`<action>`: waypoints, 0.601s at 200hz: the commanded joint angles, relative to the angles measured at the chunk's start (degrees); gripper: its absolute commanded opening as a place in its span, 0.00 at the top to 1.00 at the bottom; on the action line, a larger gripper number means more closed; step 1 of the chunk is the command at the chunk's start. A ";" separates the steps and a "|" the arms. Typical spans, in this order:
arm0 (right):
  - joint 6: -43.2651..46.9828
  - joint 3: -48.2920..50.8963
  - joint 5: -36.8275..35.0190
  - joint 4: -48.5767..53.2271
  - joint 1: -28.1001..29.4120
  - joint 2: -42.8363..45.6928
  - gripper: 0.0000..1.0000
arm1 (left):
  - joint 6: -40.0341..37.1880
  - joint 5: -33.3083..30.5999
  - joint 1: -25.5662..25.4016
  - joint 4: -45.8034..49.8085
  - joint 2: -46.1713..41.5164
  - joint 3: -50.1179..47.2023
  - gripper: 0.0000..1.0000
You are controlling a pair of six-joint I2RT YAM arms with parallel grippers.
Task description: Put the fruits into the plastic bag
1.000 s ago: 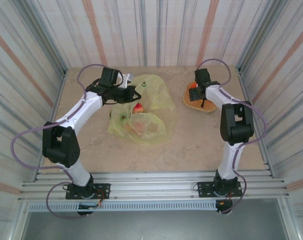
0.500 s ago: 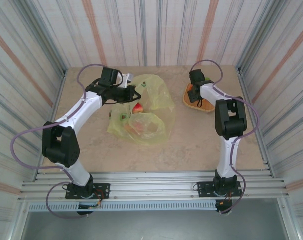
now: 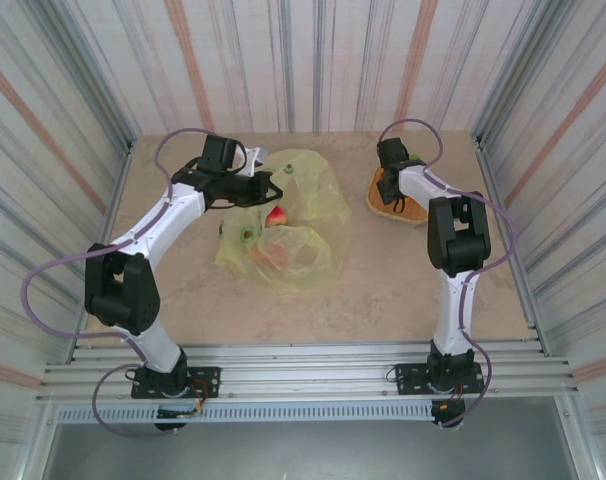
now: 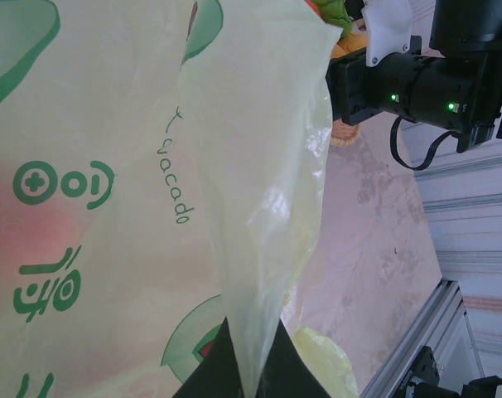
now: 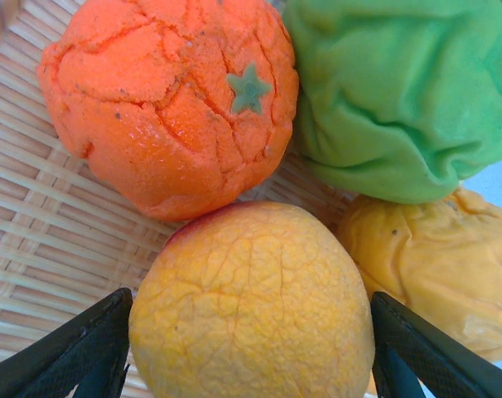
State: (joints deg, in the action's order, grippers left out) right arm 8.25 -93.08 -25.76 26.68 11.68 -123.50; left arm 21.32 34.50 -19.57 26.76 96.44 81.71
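**Item 1, plastic bag** (image 3: 301, 205): yellow-green, avocado-printed, lying crumpled at the middle of the surface (image 3: 383, 290). A red fruit (image 3: 276, 216) is showing in the opening between its folds, and more fruit shapes are glowing through the film nearer the arms (kinds not readable).

**Item 2, left gripper** (image 3: 271, 187): its fingers (image 4: 208, 380) are standing narrow, pinching a fold of the bag's film.

**Item 3, woven tray** (image 3: 413, 213): sitting to the right of the bag, apart from it.

**Item 4, right gripper** (image 3: 387, 190): reaching down into the tray. Its fingers (image 5: 69, 356) are standing wide, one at each flank of a yellow-orange fruit (image 5: 251, 298) that is resting on the weave.

**Item 5, neighbours:** an orange fruit (image 5: 172, 99), a green fruit (image 5: 400, 91) and a yellow fruit (image 5: 429, 274) are crowding just beyond it.
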 commanded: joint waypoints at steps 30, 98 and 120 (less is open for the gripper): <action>0.88 -1.47 -0.48 1.27 0.36 -1.26 0.35 | 0.61 1.09 0.41 0.53 0.49 -0.02 1.00; -0.96 1.32 0.14 2.23 0.95 3.93 0.42 | 0.74 1.26 0.40 0.57 0.49 0.01 1.00; -2.99 3.38 2.10 2.64 1.14 8.00 0.42 | 0.88 1.31 0.37 0.52 0.33 -0.06 1.00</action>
State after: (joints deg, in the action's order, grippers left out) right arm 7.94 -91.79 -25.43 27.11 12.14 -122.23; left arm 21.56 34.70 -19.57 26.76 96.44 81.71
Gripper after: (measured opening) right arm 0.601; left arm 0.048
